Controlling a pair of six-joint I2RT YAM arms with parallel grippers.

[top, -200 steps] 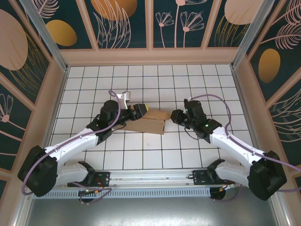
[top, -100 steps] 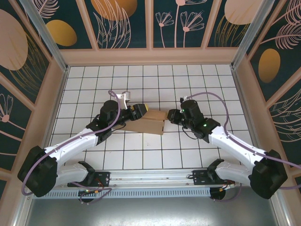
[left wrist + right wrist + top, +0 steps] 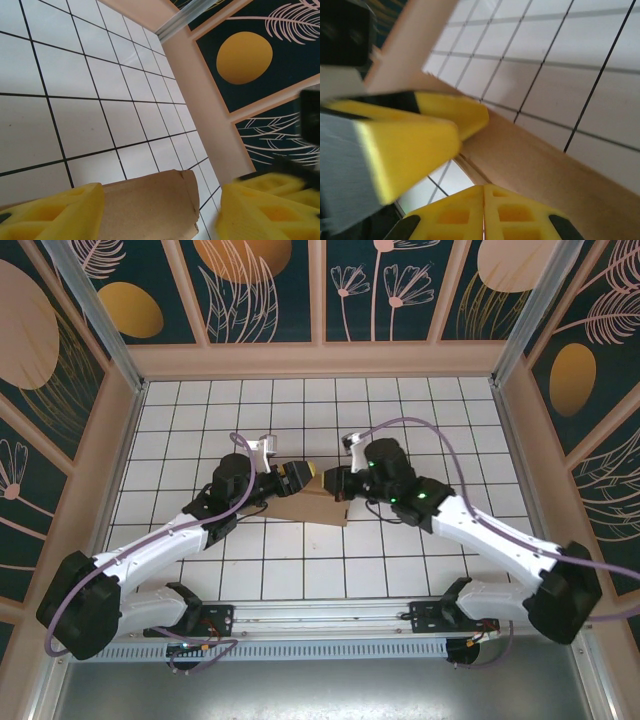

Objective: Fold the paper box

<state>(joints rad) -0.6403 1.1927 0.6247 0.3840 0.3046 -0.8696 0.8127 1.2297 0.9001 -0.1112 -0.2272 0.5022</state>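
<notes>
**Both end effectors meet at the paper box, mid-bench**

Nearest to me, my two bases sit at the front edge of the bench. Both arms angle inward over the white gridded top and meet near its middle. The paper box lies there between them. It is plain brown cardboard, mostly flat on the tiles, with its far part raised where my end effectors come together.

My left end effector is at the far left of the box and is released. In its wrist view, the yellow fingers stand wide apart with a round-cornered cardboard flap between them. The flap lies close to one finger, and bare tile shows in the gap before the other.

My right end effector is at the far right of the raised cardboard, just beside the left one, and is clenched. In its wrist view, the pads are pressed together with only a thin seam between them. Their tips sit right at the cardboard edge. I cannot tell whether any of the sheet is pinched. Just past them the left end effector's yellow fingers show, blurred, close over the same edge.

Beyond the box, tiles run to the far rim. Behind that are wood-framed wall panels, dark teal with pale leaves and orange discs.
</notes>
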